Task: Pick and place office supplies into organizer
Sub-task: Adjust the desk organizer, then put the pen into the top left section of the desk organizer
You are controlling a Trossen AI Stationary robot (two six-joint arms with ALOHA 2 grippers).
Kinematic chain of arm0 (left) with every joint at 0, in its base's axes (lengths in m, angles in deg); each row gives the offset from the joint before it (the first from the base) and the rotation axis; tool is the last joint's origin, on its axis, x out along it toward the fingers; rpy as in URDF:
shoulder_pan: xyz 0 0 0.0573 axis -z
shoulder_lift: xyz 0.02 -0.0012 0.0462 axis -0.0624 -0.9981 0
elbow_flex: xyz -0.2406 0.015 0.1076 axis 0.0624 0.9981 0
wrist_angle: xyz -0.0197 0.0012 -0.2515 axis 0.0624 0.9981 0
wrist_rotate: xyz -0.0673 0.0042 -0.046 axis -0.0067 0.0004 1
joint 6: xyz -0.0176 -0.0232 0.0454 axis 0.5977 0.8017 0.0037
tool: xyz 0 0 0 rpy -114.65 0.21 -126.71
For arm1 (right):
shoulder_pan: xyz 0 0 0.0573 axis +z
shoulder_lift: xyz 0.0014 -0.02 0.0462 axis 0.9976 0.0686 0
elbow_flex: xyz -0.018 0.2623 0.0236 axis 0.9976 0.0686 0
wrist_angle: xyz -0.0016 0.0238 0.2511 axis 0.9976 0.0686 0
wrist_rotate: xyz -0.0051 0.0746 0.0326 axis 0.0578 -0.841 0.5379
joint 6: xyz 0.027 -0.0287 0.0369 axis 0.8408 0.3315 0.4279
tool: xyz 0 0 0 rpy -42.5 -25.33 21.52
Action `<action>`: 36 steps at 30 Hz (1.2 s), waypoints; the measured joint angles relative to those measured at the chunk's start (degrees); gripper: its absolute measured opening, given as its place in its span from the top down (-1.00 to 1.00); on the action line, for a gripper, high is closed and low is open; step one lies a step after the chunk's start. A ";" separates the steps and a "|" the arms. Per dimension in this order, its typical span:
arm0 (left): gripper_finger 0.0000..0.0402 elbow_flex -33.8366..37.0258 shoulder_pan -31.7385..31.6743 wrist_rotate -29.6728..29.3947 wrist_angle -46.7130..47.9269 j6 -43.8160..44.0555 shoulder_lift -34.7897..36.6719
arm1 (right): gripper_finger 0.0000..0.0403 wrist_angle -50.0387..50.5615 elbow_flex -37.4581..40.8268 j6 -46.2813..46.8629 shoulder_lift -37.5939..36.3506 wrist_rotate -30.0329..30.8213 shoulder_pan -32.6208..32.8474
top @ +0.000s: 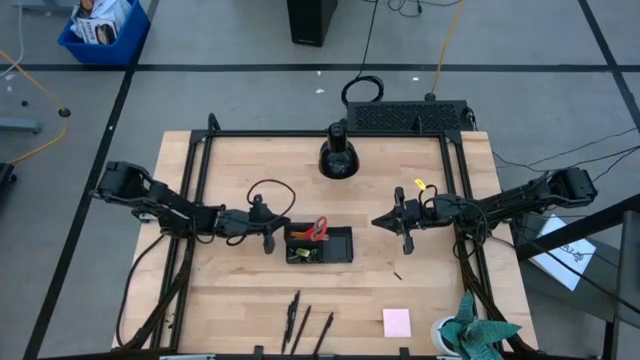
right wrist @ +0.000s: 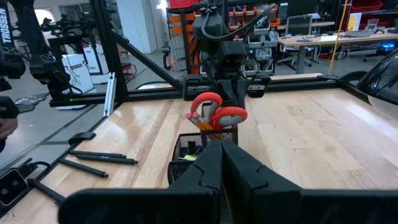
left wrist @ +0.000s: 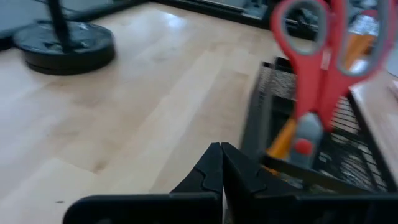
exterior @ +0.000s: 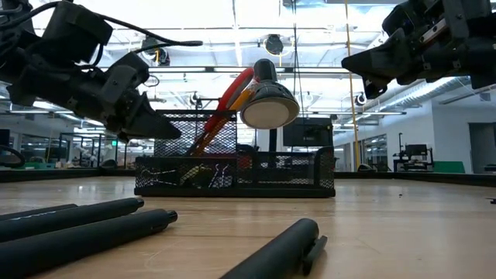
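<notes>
The black mesh organizer [top: 335, 246] [exterior: 232, 174] stands mid-table. Red-handled scissors [top: 316, 230] [left wrist: 317, 68] [right wrist: 214, 112] stick up out of its left compartment, handles up, beside orange pencils [left wrist: 283, 140]. My left gripper [top: 270, 236] [left wrist: 221, 163] hovers shut just off the organizer's left end, above the table. My right gripper [top: 385, 222] [right wrist: 222, 155] hovers shut to the organizer's right, pointing at it. Three dark pens [top: 300, 325] [exterior: 77, 225] lie near the near edge. The pink sticky-note pad [top: 396, 322] lies flat at near right. A small yellow piece [top: 420, 184] lies by the right arm.
A round black dome-shaped object [top: 338, 155] [left wrist: 65, 46] stands toward the far edge. A teal-green cloth [top: 478, 332] sits at the near right corner. A tiny dark piece [top: 398, 274] lies right of the organizer. A black frame [top: 200, 200] borders the table.
</notes>
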 joint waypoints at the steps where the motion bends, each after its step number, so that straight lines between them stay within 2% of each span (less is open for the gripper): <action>1: 0.97 0.00 -0.02 -1.17 0.01 -0.32 0.19 | 1.00 0.03 0.00 0.00 -0.02 0.00 0.00; 6: 0.99 -0.02 -0.02 -5.74 1.37 -2.49 4.73 | 1.00 0.44 0.00 0.00 0.00 0.00 0.00; 9: 0.99 -1.08 0.84 -7.57 8.63 0.97 9.98 | 1.00 0.44 0.00 0.02 -0.02 0.00 0.00; 11: 0.99 -3.75 3.28 -9.52 20.95 4.76 13.67 | 1.00 0.46 0.00 0.01 -0.01 0.00 0.00; 15: 0.99 -15.03 11.34 -17.21 54.73 18.85 15.46 | 1.00 0.94 0.01 0.01 -0.01 -0.05 0.00; 18: 1.00 -24.60 18.55 -20.15 70.27 29.37 12.47 | 1.00 1.01 0.00 0.02 -0.02 -0.17 0.00; 22: 1.00 -35.16 26.21 -20.60 80.55 39.66 6.08 | 1.00 1.03 0.01 0.02 -0.02 -0.20 0.00; 25: 1.00 -41.11 29.81 -19.35 83.46 46.12 -0.06 | 1.00 1.36 0.00 0.00 -0.02 -0.20 0.00; 34: 1.00 -55.33 34.52 -5.86 83.47 59.73 -19.23 | 1.00 2.00 0.00 1.27 0.00 -0.37 0.00; 36: 1.00 -58.82 34.60 -4.45 83.66 61.01 -23.00 | 1.00 2.84 0.00 2.11 0.00 -0.42 0.00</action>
